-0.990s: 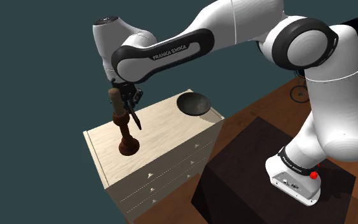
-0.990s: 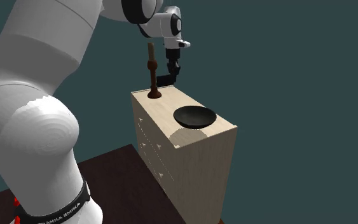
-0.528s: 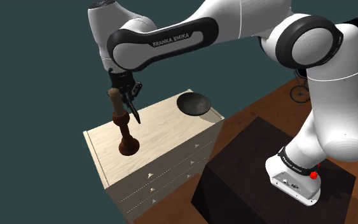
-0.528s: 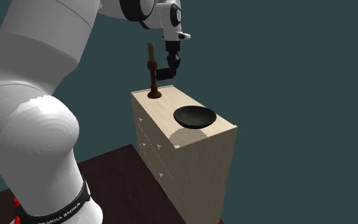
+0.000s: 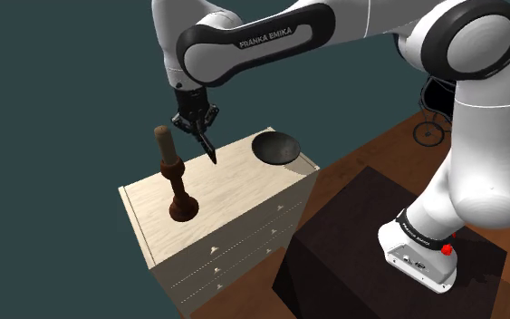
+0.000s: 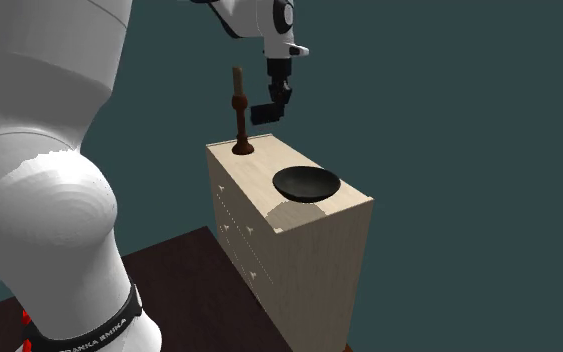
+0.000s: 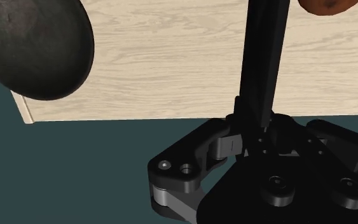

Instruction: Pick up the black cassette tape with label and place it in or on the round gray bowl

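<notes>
One white arm [image 5: 271,41]: it's stretched way out over the furniture, and I reckon any wobble at that reach swings whatever it carries.
Dresser [image 5: 244,172]: pale wood top with a narrow free strip. If the tape drops here it lands on wood, or could skid off an edge to the floor.
Candlestick [image 5: 176,181]: tall, brown and skinny on a small foot, standing just beside the hand. Looks like the easiest thing in the room to clip and topple.
Bowl [image 5: 275,147]: dark, round and shallow, near the dresser's far corner and well apart from the hand. A low rim means the tape could slide back out, or a hard drop could nudge the bowl toward the edge.
Gripper [image 5: 198,130]: fingers clamped on the tape, up in the air.
Cassette [image 6: 266,112]: thin black slab, pinched by one end and hanging tilted below the fingers, between candlestick and bowl. I can't make out a label. An end grip like that could let it pivot or slip mid-carry.
</notes>
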Controlling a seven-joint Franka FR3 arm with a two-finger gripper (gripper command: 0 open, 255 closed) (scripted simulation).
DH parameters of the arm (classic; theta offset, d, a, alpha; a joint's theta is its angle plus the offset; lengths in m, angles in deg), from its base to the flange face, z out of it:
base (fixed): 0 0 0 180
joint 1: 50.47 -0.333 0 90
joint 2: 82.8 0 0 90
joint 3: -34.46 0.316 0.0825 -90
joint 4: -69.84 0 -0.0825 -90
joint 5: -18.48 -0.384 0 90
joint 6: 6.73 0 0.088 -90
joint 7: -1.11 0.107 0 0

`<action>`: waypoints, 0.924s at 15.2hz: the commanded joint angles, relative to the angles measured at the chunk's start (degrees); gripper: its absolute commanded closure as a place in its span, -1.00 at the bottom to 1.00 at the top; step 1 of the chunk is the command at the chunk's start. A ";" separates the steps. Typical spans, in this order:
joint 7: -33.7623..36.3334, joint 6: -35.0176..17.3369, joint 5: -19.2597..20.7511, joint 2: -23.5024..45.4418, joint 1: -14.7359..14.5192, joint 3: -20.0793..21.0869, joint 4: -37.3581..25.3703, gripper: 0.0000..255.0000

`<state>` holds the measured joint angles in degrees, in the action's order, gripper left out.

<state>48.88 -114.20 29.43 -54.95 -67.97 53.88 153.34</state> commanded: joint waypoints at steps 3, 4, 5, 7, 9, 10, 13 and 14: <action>-4.23 -3.39 -2.08 -7.25 4.64 -0.31 10.14 1.00; -5.39 -4.08 -2.58 -8.81 5.68 -0.49 12.25 1.00; -6.59 -4.72 -3.07 -10.32 6.70 -0.70 14.26 1.00; -9.08 -5.86 -4.04 -13.20 8.61 -1.26 17.99 1.00; -11.67 -6.83 -4.94 -15.89 10.43 -1.92 21.37 1.00; -13.01 -7.25 -5.37 -17.16 11.29 -2.32 22.94 1.00; -17.10 -8.32 -6.51 -20.68 13.75 -3.66 27.17 1.00; -18.48 -8.62 -6.84 -21.76 14.53 -4.17 28.43 1.00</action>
<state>31.98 -122.16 23.08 -75.15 -54.34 50.20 179.69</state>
